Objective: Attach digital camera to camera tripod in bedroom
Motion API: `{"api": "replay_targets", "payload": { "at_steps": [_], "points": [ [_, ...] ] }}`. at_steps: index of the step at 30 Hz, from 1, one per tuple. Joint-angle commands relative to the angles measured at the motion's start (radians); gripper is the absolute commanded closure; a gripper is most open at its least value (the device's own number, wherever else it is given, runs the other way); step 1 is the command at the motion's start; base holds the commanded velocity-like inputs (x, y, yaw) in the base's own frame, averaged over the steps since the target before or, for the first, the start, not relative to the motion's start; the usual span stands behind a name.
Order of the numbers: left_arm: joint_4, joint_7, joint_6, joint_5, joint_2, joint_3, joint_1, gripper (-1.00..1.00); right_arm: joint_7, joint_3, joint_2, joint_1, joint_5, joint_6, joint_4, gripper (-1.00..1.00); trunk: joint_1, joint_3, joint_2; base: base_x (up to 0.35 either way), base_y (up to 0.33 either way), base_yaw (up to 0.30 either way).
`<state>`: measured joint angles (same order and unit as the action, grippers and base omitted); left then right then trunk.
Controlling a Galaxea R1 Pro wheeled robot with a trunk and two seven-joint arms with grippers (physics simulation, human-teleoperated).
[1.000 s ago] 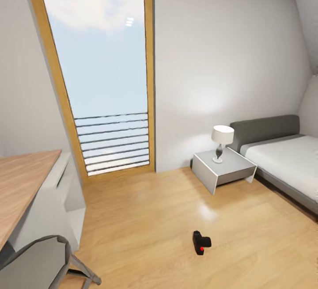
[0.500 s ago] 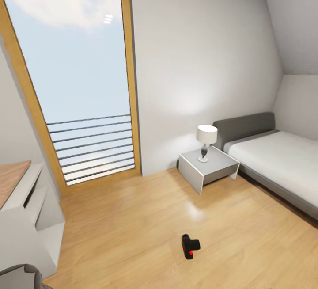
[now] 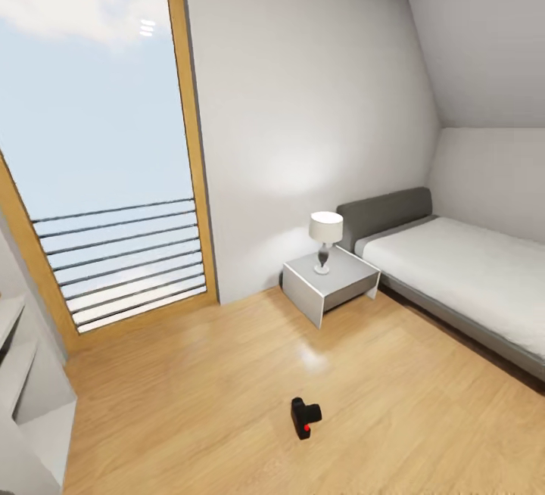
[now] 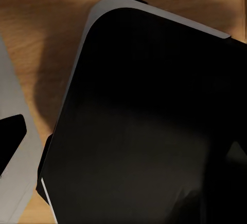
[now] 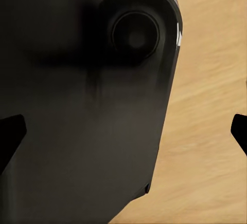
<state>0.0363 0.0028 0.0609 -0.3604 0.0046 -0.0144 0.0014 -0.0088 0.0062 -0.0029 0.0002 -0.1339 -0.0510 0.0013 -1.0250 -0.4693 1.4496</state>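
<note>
Low in the frame's centre, the digital camera (image 3: 306, 418) is lying alone on the wood floor (image 3: 189, 404), presumably awaiting pickup. Behind it, a nightstand (image 3: 330, 287) is carrying a lamp (image 3: 325, 231) beside the bed (image 3: 469, 275). Wrist views are showing dark robot bodywork, with both grippers' fingertips looking spread wide and holding nothing.

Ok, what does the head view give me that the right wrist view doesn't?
Head view: the digital camera lying on the floor, short of the nightstand, lamp, bed and tall window. Right wrist view: a dark rounded housing close up, with the open right end effector fingertips apart at the edges. Shared: the light wood floor.
</note>
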Motion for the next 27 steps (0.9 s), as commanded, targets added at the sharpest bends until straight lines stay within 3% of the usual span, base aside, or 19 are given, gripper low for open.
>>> {"api": "replay_targets", "payload": {
  "at_steps": [1,14,27],
  "points": [
    [0.001,0.0,0.002,-0.003,0.0,-0.001,0.0,-1.0,-0.001,0.0,0.0,0.0,-0.008,-0.003,0.0,-1.0,0.0,-0.001,0.0,0.001,0.0,-0.244],
    [0.001,0.0,0.002,-0.003,0.0,-0.001,0.0,-1.0,0.0,0.0,0.0,0.0,-0.009,-0.002,0.0,-1.0,0.0,-0.001,0.0,0.027,0.0,-0.234],
    [0.001,0.0,0.002,-0.002,0.0,0.003,0.0,-1.0,0.0,0.0,-0.004,0.0,-0.009,-0.004,0.0,-1.0,0.0,-0.001,0.0,0.274,0.0,-0.042]
  ]
}}
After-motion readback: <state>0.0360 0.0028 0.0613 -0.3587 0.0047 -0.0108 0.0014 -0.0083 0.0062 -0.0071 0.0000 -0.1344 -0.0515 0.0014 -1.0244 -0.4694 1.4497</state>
